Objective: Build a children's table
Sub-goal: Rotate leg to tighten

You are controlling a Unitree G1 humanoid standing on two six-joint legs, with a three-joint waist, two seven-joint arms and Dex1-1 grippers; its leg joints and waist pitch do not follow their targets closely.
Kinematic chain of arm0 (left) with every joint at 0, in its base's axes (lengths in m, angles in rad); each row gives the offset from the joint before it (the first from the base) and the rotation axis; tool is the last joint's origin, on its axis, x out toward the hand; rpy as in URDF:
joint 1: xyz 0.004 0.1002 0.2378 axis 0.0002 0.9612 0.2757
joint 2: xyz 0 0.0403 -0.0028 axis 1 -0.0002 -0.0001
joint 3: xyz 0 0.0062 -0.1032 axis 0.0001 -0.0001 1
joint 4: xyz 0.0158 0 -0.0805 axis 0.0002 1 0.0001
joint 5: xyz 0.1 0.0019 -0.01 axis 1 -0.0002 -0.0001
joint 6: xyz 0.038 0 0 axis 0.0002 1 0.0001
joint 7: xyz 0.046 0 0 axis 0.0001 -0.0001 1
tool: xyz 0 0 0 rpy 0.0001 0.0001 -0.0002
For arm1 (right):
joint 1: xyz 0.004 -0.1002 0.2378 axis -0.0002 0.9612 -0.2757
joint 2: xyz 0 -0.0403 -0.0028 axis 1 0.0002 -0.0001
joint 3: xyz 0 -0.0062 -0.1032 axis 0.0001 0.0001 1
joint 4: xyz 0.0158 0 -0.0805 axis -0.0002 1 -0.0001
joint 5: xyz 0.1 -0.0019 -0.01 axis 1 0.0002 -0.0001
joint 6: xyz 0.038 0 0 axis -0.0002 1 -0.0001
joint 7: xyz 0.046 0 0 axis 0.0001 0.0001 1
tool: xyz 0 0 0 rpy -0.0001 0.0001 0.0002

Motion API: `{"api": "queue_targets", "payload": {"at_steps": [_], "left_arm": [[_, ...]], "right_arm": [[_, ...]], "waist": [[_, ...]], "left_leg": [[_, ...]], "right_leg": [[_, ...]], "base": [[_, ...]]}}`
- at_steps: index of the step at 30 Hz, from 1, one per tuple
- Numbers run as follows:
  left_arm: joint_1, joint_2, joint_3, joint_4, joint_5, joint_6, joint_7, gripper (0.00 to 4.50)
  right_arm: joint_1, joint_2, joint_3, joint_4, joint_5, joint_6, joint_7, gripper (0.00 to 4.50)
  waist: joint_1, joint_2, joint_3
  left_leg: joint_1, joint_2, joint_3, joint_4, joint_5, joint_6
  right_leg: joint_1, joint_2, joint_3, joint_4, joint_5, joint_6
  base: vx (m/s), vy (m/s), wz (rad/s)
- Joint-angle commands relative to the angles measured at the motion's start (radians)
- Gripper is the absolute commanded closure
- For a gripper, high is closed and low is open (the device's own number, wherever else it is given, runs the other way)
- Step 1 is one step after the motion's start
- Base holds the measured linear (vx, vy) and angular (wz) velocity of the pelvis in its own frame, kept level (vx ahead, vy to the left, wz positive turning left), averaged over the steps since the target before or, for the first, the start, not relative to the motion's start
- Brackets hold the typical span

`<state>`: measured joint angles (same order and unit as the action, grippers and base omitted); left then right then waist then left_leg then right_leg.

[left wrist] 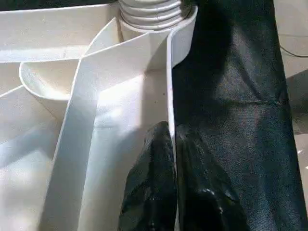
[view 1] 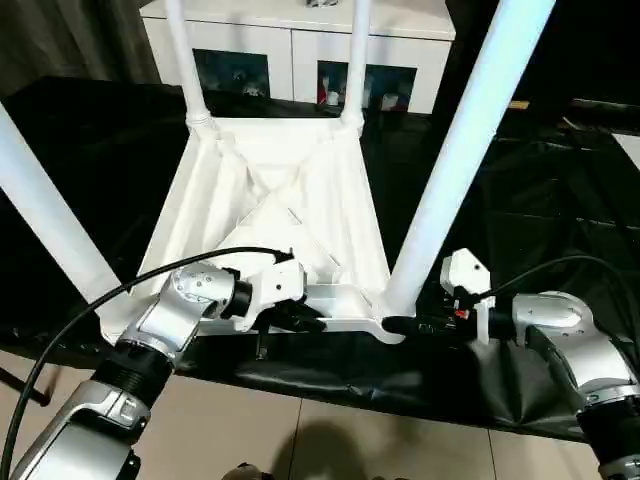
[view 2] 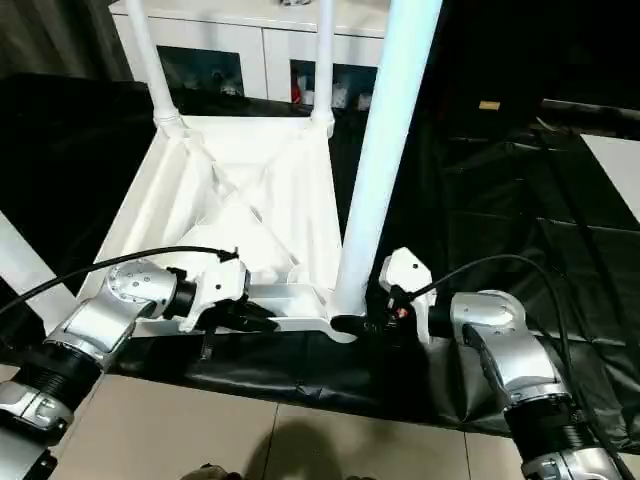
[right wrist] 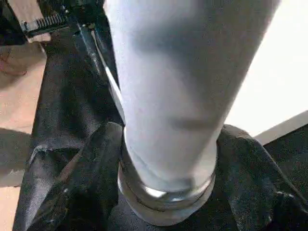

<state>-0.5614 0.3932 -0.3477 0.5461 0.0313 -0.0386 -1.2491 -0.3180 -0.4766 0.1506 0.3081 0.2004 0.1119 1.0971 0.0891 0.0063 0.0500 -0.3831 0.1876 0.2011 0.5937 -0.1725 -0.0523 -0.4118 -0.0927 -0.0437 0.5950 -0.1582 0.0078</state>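
Observation:
The children's table lies upside down, its ribbed X-braced underside facing up on the black work table. All four white legs stand in their corner sockets. My left gripper is shut on the thin near rim wall, one black finger on each side of it. My right gripper reaches in from the right. Its fingers press against both sides of the base of the near right leg, just above the socket collar.
The near left leg slants up past my left forearm. A white cabinet with glass doors stands behind the work table. The work table's front edge runs just under both grippers, with tan floor below it.

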Motion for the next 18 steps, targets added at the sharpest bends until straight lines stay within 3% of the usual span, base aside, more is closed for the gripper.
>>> {"api": "queue_targets", "payload": {"at_steps": [1,2,3,5,8,9,11,12,13,15,18], "left_arm": [[-0.027,-0.038,-0.008,0.047,0.014,0.003,0.059,4.5],[-0.03,-0.042,-0.008,0.053,0.019,0.004,0.071,4.5],[-0.055,-0.068,-0.008,0.101,0.057,0.009,0.158,4.5],[-0.092,-0.124,0.002,0.158,0.091,0.034,0.301,4.5],[-0.116,-0.18,0.018,0.182,0.088,0.08,0.384,4.5],[-0.15,-0.255,0.053,0.209,0.073,0.162,0.497,4.5],[-0.174,-0.297,0.072,0.237,0.07,0.198,0.572,4.5],[-0.201,-0.342,0.078,0.275,0.082,0.216,0.658,4.5],[-0.207,-0.35,0.078,0.285,0.085,0.211,0.674,4.5],[-0.216,-0.363,0.081,0.304,0.091,0.201,0.697,4.5],[-0.221,-0.358,0.074,0.317,0.109,0.171,0.679,4.5]], "right_arm": [[-0.013,0.048,-0.013,0.087,-0.055,-0.042,-0.151,1.87],[-0.014,0.054,-0.015,0.094,-0.06,-0.042,-0.169,1.87],[-0.025,0.097,-0.034,0.139,-0.093,-0.041,-0.301,1.88],[-0.024,0.175,-0.075,0.136,-0.101,0.009,-0.479,1.88],[-0.017,0.245,-0.108,0.109,-0.105,0.071,-0.62,1.88],[-0.018,0.306,-0.119,0.091,-0.152,0.116,-0.773,1.88],[-0.026,0.341,-0.122,0.097,-0.185,0.118,-0.868,1.88],[-0.041,0.386,-0.12,0.112,-0.219,0.113,-0.967,1.88],[-0.045,0.398,-0.116,0.115,-0.225,0.11,-0.983,1.88],[-0.051,0.416,-0.11,0.122,-0.234,0.106,-1.008,1.89],[-0.045,0.431,-0.06,0.096,-0.23,0.06,-0.929,1.89]], "waist": [[-0.001,-0.009,-0.063],[-0.005,-0.01,-0.06],[-0.01,-0.014,-0.058],[-0.024,-0.013,-0.051],[-0.037,-0.012,-0.048],[-0.042,-0.011,-0.048],[-0.045,0.0,-0.05],[-0.046,0.002,-0.048],[-0.052,-0.001,-0.049],[-0.054,0.001,-0.051],[-0.059,0.004,-0.052]], "left_leg": [[0.022,0.04,-0.017,-0.073,-0.277,0.041],[0.02,0.039,-0.018,-0.075,-0.295,0.033],[0.022,0.036,-0.021,-0.078,-0.329,0.015],[0.032,0.033,-0.03,-0.083,-0.401,-0.023],[0.037,0.029,-0.036,-0.081,-0.441,-0.03],[0.04,0.026,-0.039,-0.08,-0.458,-0.029],[0.045,0.027,-0.044,-0.083,-0.47,-0.037],[0.051,0.025,-0.044,-0.082,-0.496,-0.036],[0.053,0.023,-0.046,-0.081,-0.514,-0.03],[0.044,0.023,-0.048,-0.091,-0.514,-0.009],[0.045,0.022,-0.046,-0.094,-0.507,0.013]], "right_leg": [[0.038,-0.051,0.03,-0.07,-0.293,-0.226],[0.037,-0.05,0.03,-0.073,-0.328,-0.217],[0.037,-0.05,0.027,-0.081,-0.407,-0.191],[0.03,-0.052,0.02,-0.098,-0.569,-0.131],[0.023,-0.051,0.015,-0.115,-0.663,-0.087],[0.021,-0.05,0.008,-0.123,-0.693,-0.072],[0.023,-0.05,0.001,-0.127,-0.672,-0.076],[0.016,-0.048,-0.005,-0.136,-0.675,-0.071],[0.02,-0.048,-0.013,-0.142,-0.672,-0.067],[0.036,-0.048,-0.022,-0.141,-0.631,-0.06],[0.035,-0.056,-0.025,-0.15,-0.611,-0.062]], "base": [[0.0,0.0,0.0],[0.0,0.0,0.0],[0.0,0.0,0.0],[-0.031,0.002,-0.02],[-0.061,0.011,-0.04],[0.0,0.0,0.0],[0.0,0.0,0.0],[0.0,0.0,0.0],[0.0,0.0,0.0],[-0.013,0.057,-0.05],[-0.002,0.019,-0.02]]}}
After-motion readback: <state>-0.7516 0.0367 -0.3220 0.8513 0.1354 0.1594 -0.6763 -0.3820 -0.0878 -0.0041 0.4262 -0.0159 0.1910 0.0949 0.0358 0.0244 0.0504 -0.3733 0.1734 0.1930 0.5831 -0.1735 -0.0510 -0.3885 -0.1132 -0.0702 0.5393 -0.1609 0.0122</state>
